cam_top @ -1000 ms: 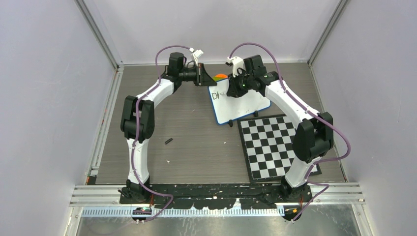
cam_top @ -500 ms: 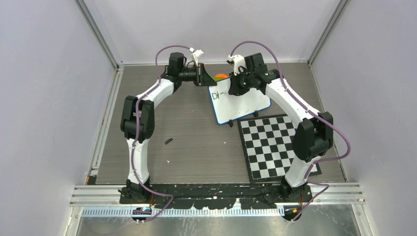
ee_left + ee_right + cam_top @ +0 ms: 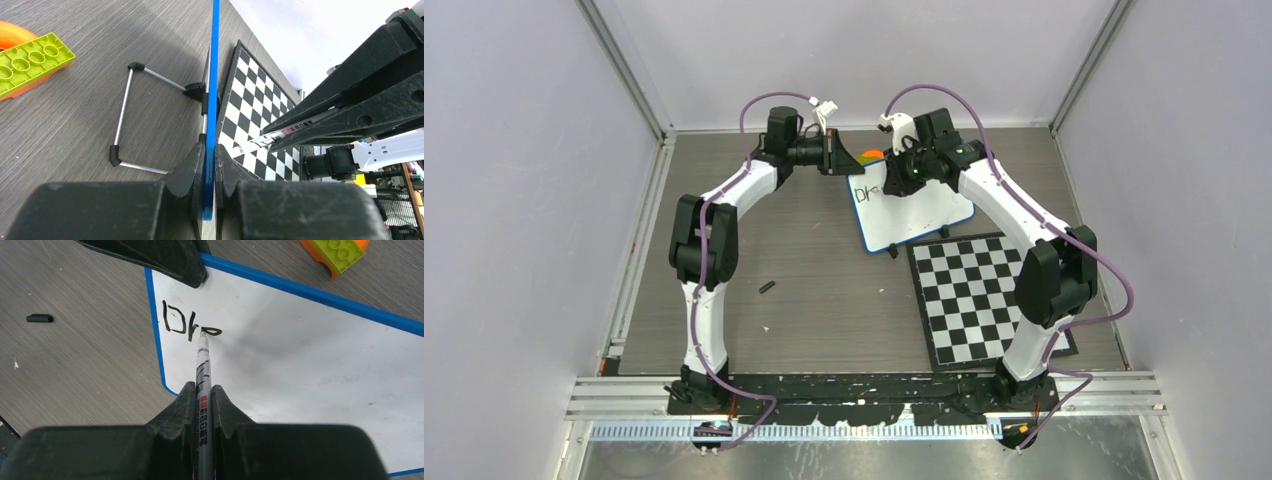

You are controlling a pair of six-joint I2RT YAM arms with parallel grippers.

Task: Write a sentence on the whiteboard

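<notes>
The whiteboard (image 3: 924, 215) stands tilted on its wire stand at the back of the table, blue rim seen edge-on in the left wrist view (image 3: 214, 75). My left gripper (image 3: 836, 155) is shut on the board's upper left corner (image 3: 210, 165). My right gripper (image 3: 902, 172) is shut on a silver marker (image 3: 203, 370), its tip touching the board. The sentence (image 3: 187, 322) reads only "Dr" plus a part-drawn letter, near the board's top left corner; it also shows in the top view (image 3: 862, 192).
A black-and-white checkered board (image 3: 979, 295) lies right of the whiteboard. A green brick on an orange piece (image 3: 873, 155) sits behind the board, also in the right wrist view (image 3: 337, 252). The marker cap (image 3: 767, 287) lies on the table at left.
My right gripper has shifted slightly left over the board with the marker. The left arm and board have not moved.
</notes>
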